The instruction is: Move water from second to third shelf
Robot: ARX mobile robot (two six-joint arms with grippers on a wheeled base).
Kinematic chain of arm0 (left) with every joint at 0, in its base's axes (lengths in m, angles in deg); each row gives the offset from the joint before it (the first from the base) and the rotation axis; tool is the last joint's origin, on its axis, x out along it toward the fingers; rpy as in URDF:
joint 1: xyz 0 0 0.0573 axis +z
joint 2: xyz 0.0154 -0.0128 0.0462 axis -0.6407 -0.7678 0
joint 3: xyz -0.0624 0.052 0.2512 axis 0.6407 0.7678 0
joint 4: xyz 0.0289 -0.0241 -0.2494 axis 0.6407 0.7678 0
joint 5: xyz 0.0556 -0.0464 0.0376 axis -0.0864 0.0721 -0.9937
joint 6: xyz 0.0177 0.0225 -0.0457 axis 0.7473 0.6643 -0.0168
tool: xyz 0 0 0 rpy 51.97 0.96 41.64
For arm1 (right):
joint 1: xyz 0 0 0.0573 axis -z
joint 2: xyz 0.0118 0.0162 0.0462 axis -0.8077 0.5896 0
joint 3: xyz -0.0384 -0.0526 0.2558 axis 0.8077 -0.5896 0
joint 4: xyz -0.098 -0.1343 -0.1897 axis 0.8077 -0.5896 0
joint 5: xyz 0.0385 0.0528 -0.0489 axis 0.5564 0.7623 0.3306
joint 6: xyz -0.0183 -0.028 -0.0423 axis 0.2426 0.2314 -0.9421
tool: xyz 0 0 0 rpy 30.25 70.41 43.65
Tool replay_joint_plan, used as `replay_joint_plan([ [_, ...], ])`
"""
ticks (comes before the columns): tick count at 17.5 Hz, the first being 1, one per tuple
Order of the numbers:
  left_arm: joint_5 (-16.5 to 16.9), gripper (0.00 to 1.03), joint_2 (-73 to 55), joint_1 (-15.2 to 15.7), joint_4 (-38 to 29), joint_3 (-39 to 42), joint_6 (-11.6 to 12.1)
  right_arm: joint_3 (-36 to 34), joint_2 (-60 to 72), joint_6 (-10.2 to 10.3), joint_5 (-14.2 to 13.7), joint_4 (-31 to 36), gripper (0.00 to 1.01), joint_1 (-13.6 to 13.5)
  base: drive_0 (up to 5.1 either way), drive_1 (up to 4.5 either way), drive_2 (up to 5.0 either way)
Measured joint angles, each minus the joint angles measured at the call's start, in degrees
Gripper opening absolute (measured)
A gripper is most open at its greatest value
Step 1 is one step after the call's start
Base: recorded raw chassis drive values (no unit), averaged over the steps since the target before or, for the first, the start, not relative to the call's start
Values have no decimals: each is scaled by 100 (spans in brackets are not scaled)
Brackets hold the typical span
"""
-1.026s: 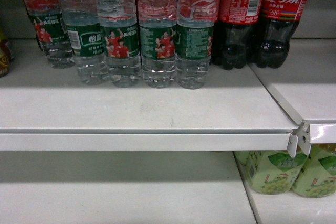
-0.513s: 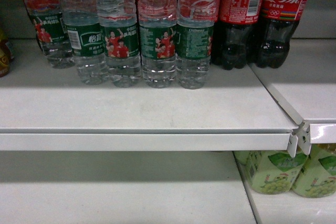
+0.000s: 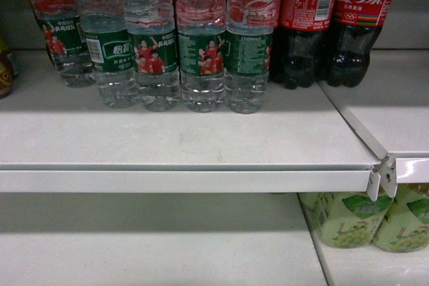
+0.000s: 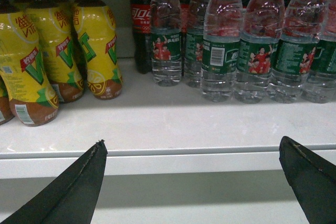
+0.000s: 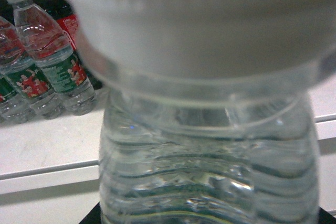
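Observation:
A row of water bottles [image 3: 201, 45] with green labels stands on the upper white shelf [image 3: 188, 142] in the head view; neither gripper shows there. The same row of water bottles [image 4: 257, 51] appears in the left wrist view. My left gripper [image 4: 192, 142] hangs open in front of the shelf's front edge, nothing between its black fingers [image 4: 79, 182]. In the right wrist view one water bottle [image 5: 210, 145] with a white cap fills the frame, very close and upright. My right gripper [image 5: 207, 220] is shut on it low down; only dark finger corners show beside it.
Dark cola bottles [image 3: 335, 25] with red labels stand right of the water. Yellow drink bottles [image 4: 58, 51] stand to the left. Pale green bottles [image 3: 365, 219] sit on the lower shelf [image 3: 147, 239] at right. A metal bracket [image 3: 381, 177] joins the two shelf boards.

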Motion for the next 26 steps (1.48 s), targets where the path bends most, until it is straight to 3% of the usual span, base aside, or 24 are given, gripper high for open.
replay_joint_plan([
  [26, -11, 98, 0, 0, 0, 0, 2, -33, -11, 57, 13, -2, 43, 0, 0, 0, 0],
])
